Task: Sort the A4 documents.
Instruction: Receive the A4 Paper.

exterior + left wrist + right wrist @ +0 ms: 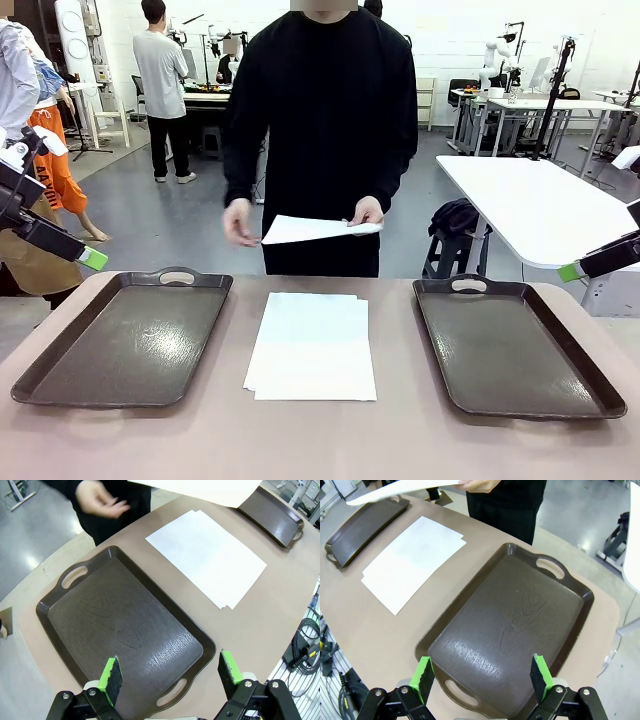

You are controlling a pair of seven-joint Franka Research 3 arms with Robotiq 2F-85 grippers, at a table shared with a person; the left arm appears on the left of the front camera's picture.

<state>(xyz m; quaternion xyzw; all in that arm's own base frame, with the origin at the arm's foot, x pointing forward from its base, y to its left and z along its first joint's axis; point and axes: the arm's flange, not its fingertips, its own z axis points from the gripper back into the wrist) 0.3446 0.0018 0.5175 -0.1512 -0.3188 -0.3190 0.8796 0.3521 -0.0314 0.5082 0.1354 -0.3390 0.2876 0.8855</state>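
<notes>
Tabletop (320, 445) is carrying left tray (130, 340) and right tray (510, 345). A4 documents (312, 345) are lying stacked between them, well apart from both claws. Left claw (170, 670) and right claw (482, 672) are hovering with jaws apart, each over its own tray. Person's hand (367, 212) is holding one sheet (310, 230).

no readable text or labels on the sheets (312, 345); they seem blank.
</notes>
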